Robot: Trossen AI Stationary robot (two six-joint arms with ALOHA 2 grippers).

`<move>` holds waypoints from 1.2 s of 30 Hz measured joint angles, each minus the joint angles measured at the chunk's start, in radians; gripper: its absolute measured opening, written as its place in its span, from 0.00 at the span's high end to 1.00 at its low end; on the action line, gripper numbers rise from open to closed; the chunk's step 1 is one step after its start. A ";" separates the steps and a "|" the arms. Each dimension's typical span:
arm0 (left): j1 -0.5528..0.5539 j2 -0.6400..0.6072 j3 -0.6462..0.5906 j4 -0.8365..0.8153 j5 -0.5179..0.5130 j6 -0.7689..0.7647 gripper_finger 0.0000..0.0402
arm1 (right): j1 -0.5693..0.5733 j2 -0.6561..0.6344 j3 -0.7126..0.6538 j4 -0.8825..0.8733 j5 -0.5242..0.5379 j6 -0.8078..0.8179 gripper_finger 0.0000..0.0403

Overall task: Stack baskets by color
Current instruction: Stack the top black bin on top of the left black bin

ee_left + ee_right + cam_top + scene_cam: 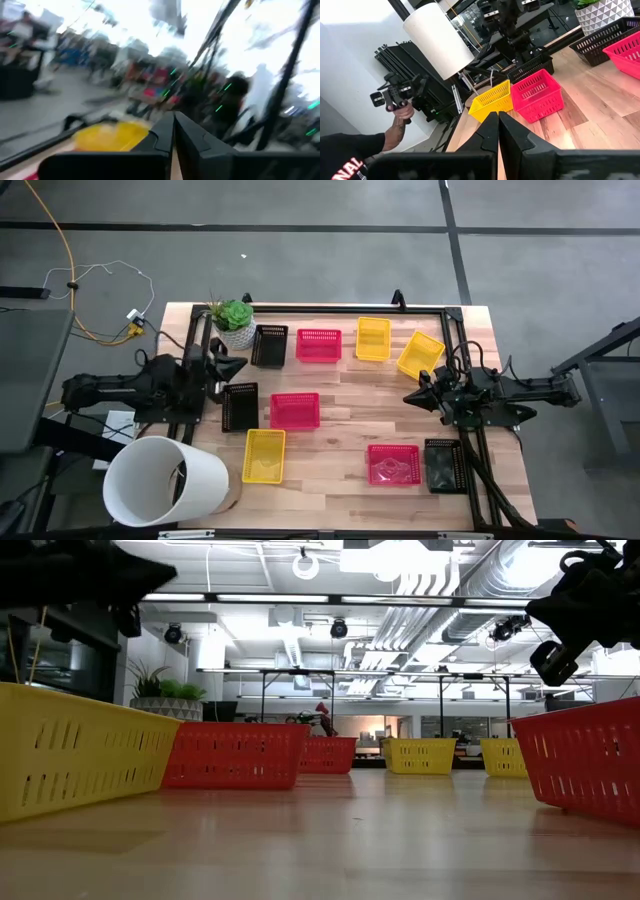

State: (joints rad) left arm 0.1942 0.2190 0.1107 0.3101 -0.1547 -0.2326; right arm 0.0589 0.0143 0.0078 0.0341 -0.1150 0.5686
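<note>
Nine small baskets, all loose on the table, none stacked yet. Left gripper up off the table at its own edge, fingers pinched together, holding nothing. Right gripper same deal on the opposite side, fingers closed, empty.

Closest to the left gripper: a black basket just beside and a bit below it, another black basket just past it next to the plant pot, and a pink basket a little further in. Yellow basket further down, near the white bucket.

Closest to the right gripper: a tilted yellow basket and a straight yellow one just up from it, a pink basket and third black basket below it. Last pink basket well apart from both, mid-table at the far edge.

Probably very light, thin plastic, slotted walls with some flex, likely to slide on the wood if nudged. Best bet: pinch one long wall at the rim, one finger inside and one outside, near the middle so it hangs level. Should nest easily if dropped in square
</note>
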 joint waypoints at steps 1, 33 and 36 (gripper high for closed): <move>0.000 0.040 0.031 -0.037 -0.009 0.011 0.97 | 0.000 0.000 0.000 0.000 0.000 0.000 1.00; -0.029 0.556 0.583 -1.475 -0.037 -0.593 0.47 | 0.000 0.000 0.000 0.000 0.000 0.000 1.00; -0.059 0.556 0.583 -1.470 -0.071 -0.624 0.47 | 0.000 0.000 0.000 0.000 0.000 0.000 1.00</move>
State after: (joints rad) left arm 0.1352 0.7752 0.6941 -1.1598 -0.2258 -0.8568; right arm 0.0589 0.0147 0.0079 0.0341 -0.1153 0.5690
